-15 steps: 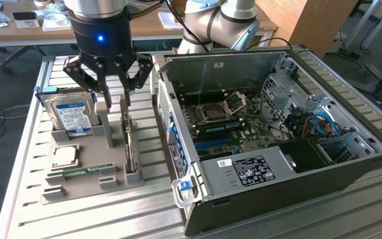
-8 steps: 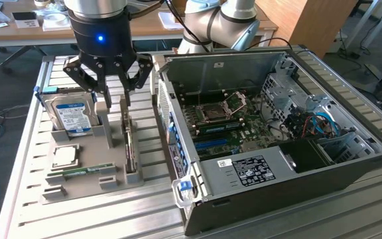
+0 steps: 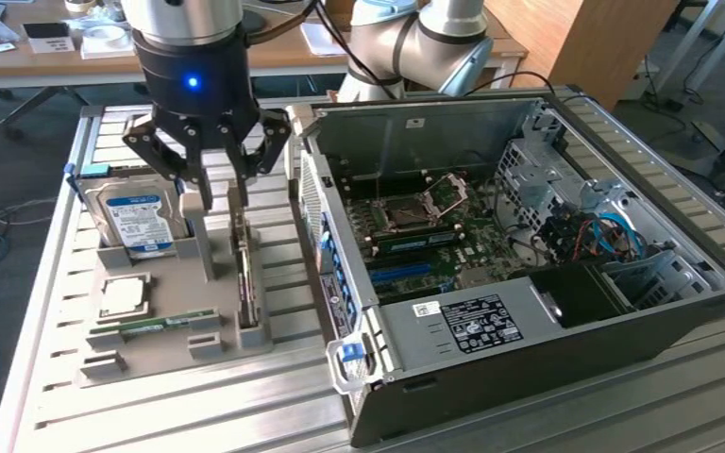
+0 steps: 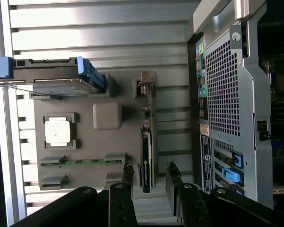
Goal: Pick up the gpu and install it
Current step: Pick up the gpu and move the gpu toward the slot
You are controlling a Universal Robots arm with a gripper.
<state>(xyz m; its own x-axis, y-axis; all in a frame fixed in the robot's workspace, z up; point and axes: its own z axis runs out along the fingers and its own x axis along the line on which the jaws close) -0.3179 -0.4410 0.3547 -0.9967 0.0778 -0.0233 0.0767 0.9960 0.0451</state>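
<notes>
Table (image 3: 665, 406) was ribbed bare metal, bright and reflective; holder tray (image 3: 174, 283) on it was smooth matt grey plastic. Computer case (image 3: 564, 359) had matt black outer walls and a dull perforated sheet-metal rear panel (image 4: 222, 85); hard drive (image 3: 136, 222) wore a glossy label. The gpu (image 4: 146, 161) showed a black, slightly shiny face, gripper (image 3: 220, 193) was semi-gloss black, desk (image 3: 275, 55) behind looked wooden.

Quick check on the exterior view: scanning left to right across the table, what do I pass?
Boxy hard drive with blue-white label → thin dark gpu card standing on edge → open black computer tower.
</notes>
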